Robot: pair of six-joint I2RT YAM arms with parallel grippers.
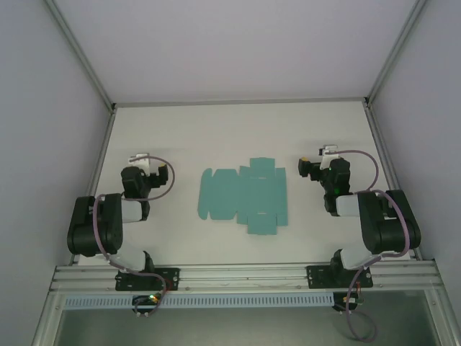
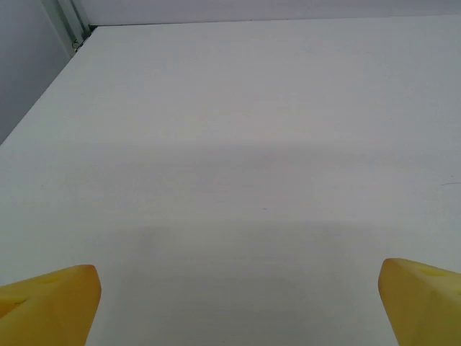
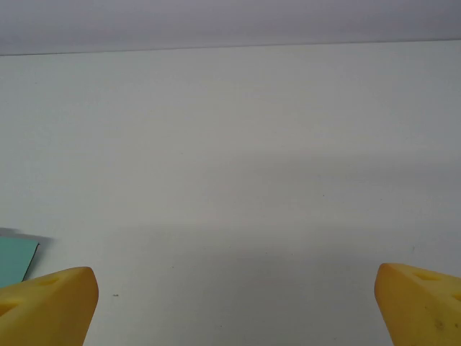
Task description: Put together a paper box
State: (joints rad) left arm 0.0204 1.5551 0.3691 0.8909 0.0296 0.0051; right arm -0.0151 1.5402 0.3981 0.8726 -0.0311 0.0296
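Both arms are folded, with the elbows low near the front edge of the desk (image 1: pixel 238 130) and the wrists pointing to the far side. The left pincer (image 2: pixel 236 301) hangs over bare desk, its yellow fingers (image 2: pixel 50 306) wide apart and holding nothing. The right pincer (image 3: pixel 234 303) is equally wide apart and empty. The paper box (image 1: pixel 243 196) lies as a flat teal sheet in the middle, between the arms and touching neither.

Laboratory test cell: a white tabletop (image 1: pixel 238 130), plain grey enclosure panels (image 1: pixel 43 101), and an aluminium profile frame (image 1: pixel 245 276) along edges and corners.
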